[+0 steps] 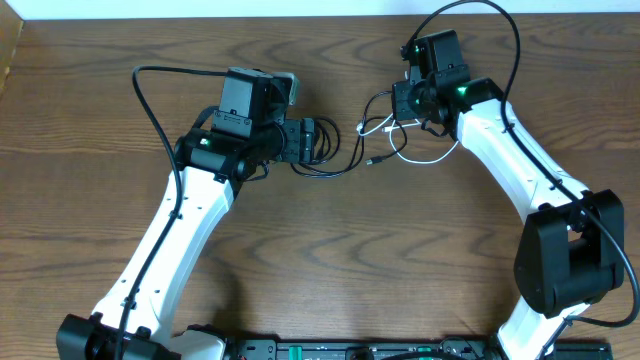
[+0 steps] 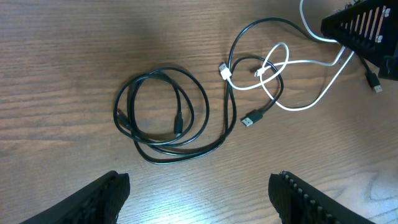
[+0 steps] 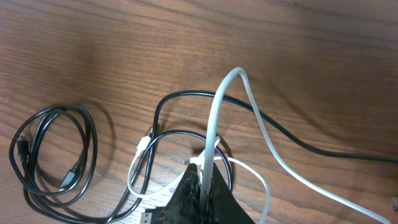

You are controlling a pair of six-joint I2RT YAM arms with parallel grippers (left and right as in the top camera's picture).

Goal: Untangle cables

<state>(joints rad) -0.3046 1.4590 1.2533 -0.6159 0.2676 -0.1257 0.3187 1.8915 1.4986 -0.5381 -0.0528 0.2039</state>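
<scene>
We see right gripper pinching smooth white cable, left gripper spread over coiled black cable on grained wood table

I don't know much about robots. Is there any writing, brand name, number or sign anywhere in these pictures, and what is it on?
None can be read. No word, number or logo shows on the wooden table, the black cable, the white cable, the left arm or the right arm. The dark strip at the overhead view's bottom edge carries small marks, too small to read.
</scene>
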